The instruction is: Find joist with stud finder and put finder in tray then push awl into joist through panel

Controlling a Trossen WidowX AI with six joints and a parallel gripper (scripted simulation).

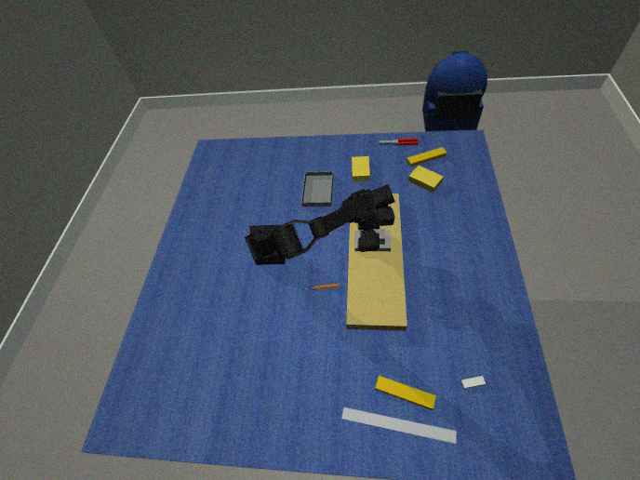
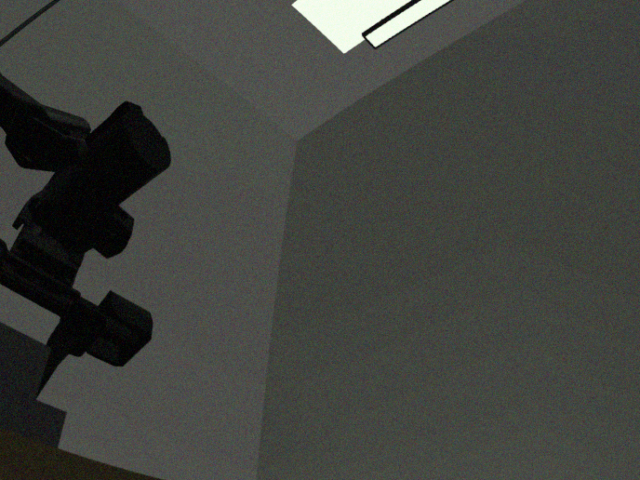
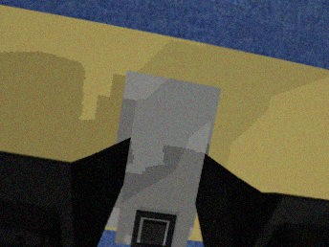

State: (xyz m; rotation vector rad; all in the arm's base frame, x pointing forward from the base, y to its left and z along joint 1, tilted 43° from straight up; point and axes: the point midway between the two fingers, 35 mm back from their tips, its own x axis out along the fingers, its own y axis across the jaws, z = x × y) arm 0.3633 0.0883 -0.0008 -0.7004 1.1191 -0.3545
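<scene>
The tan floor panel lies on the blue mat. The grey stud finder rests flat on the panel's far part. My gripper is shut on the stud finder, with a dark finger on each long side. The grey tray stands left of the panel's far end. The orange-handled awl lies on the mat just left of the panel. In the exterior view the wrist shows only as a dark silhouette from below.
Yellow blocks and a red-handled tool lie beyond the panel. A yellow bar, a white strip and a small white piece lie in front. A blue domed object stands at the back.
</scene>
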